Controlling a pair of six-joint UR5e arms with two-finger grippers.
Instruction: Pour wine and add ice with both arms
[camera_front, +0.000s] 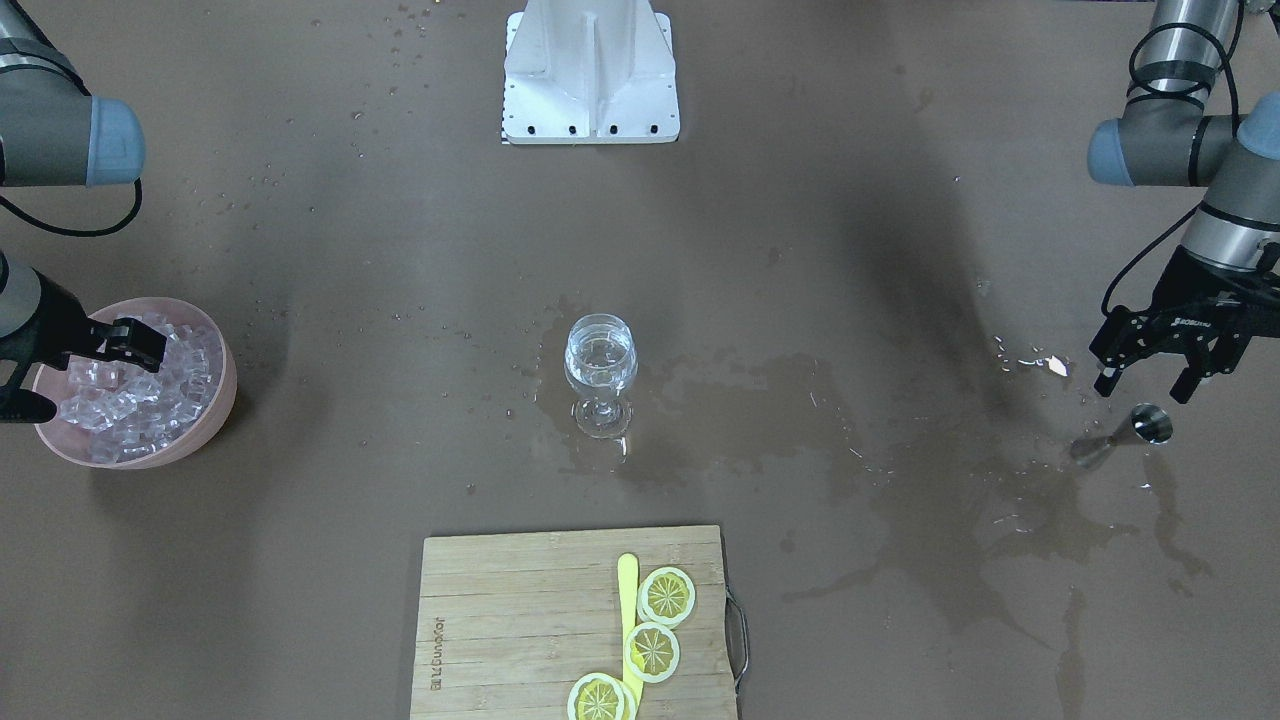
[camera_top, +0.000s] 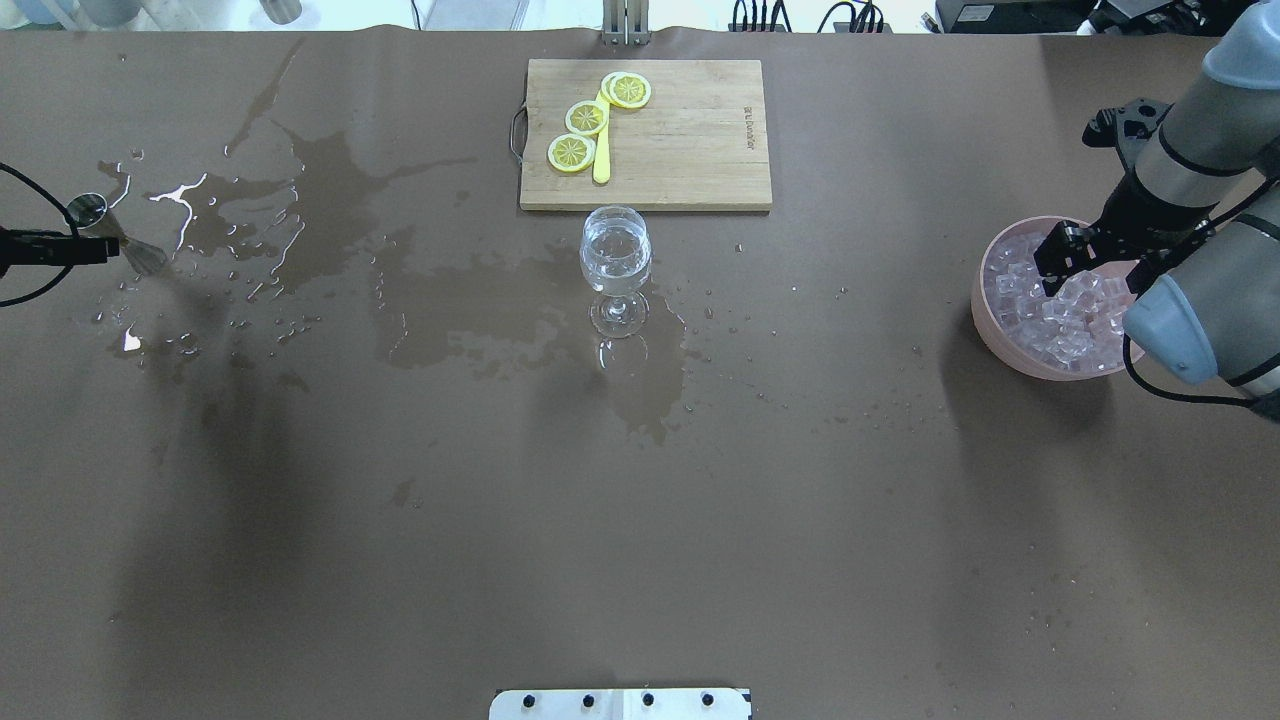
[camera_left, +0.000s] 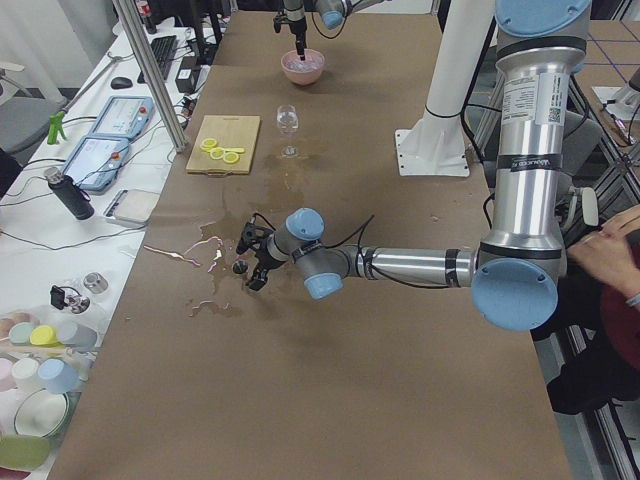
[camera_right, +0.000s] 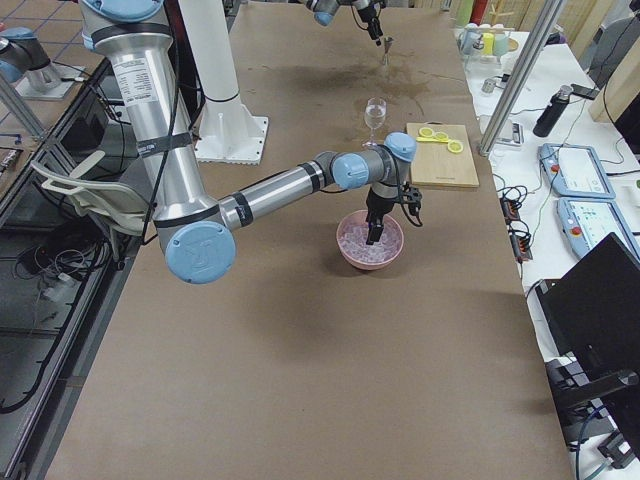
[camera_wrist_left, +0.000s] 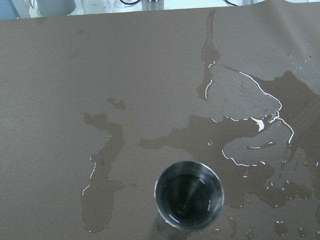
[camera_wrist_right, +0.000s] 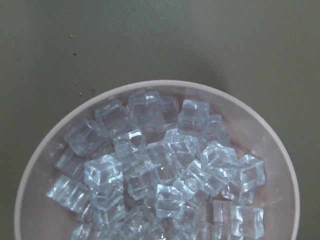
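A stemmed clear wine glass (camera_front: 600, 378) stands upright near the middle of the brown table (camera_front: 400, 200). The wine (camera_front: 600, 362), a clear, colourless liquid, fills the lower part of its bowl. Wet patches (camera_front: 760, 400) darken the table around the glass's foot and run on toward the end on the robot's left.

Near that end stands a small steel measuring cup (camera_front: 1152, 424) with its mouth up, in among the spilled liquid. The left gripper (camera_front: 1148, 382) hangs just above it, toward the robot's side. Its two black fingers are spread apart, with nothing between them. The left wrist view looks straight down into the cup's round mouth.

Close to the table's end on the robot's right sits a round pink bowl (camera_front: 205, 420), heaped with the ice (camera_front: 150, 400), many small transparent cubes. The right gripper (camera_front: 90, 375) is over this bowl. One black finger (camera_front: 135, 340) lies above the cubes and a second dark tip shows at the bowl's outer rim, so the fingers look parted and hold no cube. The right wrist view shows only the cubes, the bowl and the table around it.

At the edge of the table far from the robot lies a rectangular bamboo cutting board (camera_front: 500, 620). On it are three yellow lemon slices (camera_front: 652, 650) and a thin yellow stick (camera_front: 627, 590). The white robot base (camera_front: 592, 75) stands at the opposite edge.
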